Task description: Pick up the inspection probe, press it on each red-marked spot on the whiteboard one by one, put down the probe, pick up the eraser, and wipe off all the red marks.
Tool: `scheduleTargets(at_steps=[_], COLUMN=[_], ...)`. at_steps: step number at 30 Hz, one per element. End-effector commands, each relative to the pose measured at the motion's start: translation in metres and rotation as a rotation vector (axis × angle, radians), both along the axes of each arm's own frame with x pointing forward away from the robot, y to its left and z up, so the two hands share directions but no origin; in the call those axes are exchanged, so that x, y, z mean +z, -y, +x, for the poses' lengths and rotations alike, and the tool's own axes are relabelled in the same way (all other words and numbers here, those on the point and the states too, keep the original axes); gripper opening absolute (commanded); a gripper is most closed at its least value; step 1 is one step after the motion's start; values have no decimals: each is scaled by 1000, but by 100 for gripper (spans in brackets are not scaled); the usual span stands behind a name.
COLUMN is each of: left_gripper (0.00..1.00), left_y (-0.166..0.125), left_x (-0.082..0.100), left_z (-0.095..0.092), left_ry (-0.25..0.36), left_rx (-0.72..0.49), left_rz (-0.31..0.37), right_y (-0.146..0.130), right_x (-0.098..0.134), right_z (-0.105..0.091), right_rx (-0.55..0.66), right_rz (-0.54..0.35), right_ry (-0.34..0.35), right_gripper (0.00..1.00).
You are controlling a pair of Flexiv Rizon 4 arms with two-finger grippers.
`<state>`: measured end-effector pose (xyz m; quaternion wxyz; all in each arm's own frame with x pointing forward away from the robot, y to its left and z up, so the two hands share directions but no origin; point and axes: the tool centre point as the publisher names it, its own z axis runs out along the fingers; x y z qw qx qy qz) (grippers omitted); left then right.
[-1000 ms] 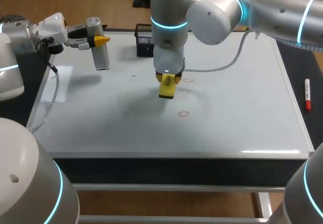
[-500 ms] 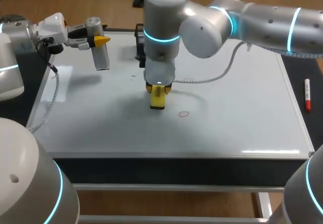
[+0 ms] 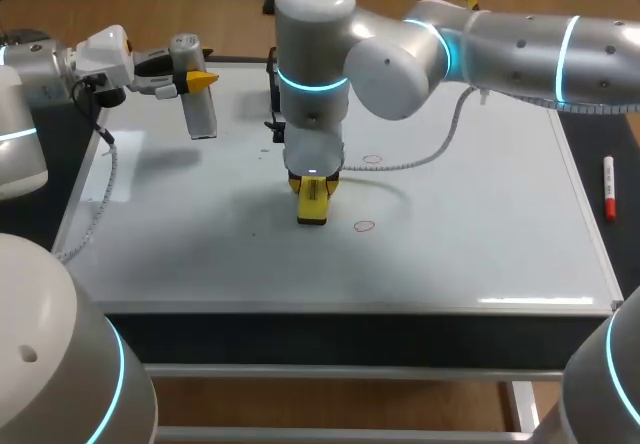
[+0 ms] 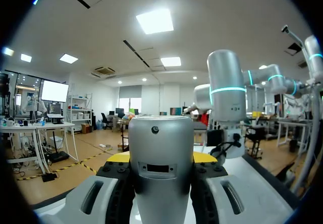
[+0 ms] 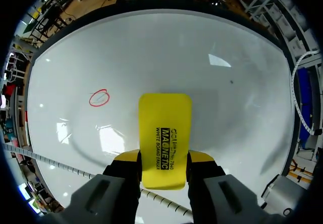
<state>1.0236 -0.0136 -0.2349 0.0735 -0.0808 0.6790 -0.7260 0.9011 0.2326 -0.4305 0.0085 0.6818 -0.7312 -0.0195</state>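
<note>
The yellow eraser (image 3: 313, 204) sits in our right gripper (image 3: 313, 182), both fingers pressing it from opposite sides, its free end pointing down at the whiteboard (image 3: 480, 234) near the board's middle. We cannot tell from the head view whether it touches the surface or hangs just above it. In the right wrist view the eraser (image 5: 165, 133) juts out ahead of the right gripper (image 5: 164, 159), and one red circle (image 5: 99, 97) lies on the board beside it, apart from it and not under it. From above, that red circle (image 3: 364, 226) lies just to the right of the eraser and a little nearer, and a second red circle (image 3: 372, 159) lies to the right and farther off. Both are intact, so we judge the wiping step to be in hand with no mark yet removed. The next move calls for sliding the eraser right and near onto the closer circle, pressed flat enough to rub, then going to the far one while staying clear of the grey cable (image 3: 430, 134) that trails across the board there. Our left gripper (image 3: 190, 81) is at the far left corner, its fingers closed on the inspection probe (image 3: 197, 109), which hangs above the board rather than lying on it. Behind the right arm a black basket (image 3: 273, 69) stands at the far edge, and a red marker (image 3: 608, 189) lies off the board's right side.
</note>
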Motion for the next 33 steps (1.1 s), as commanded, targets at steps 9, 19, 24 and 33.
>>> scheduleTargets(at_steps=[9, 19, 24, 33], left_gripper=[0, 0, 0, 0], left_y=[0, 0, 0, 0], left_x=[1, 1, 1, 1], left_z=[0, 0, 0, 0], left_ry=[0, 0, 0, 0], left_rx=[1, 1, 1, 1], left_rz=[0, 0, 0, 0], right_y=[30, 57, 70, 130], right_x=[-6, 0, 23, 60], right_z=[4, 8, 13, 39], right_rx=[-56, -118, -144, -293], right_rz=[-24, -44, -59, -63], right_ry=[-12, 9, 12, 33], right_gripper=[0, 0, 0, 0])
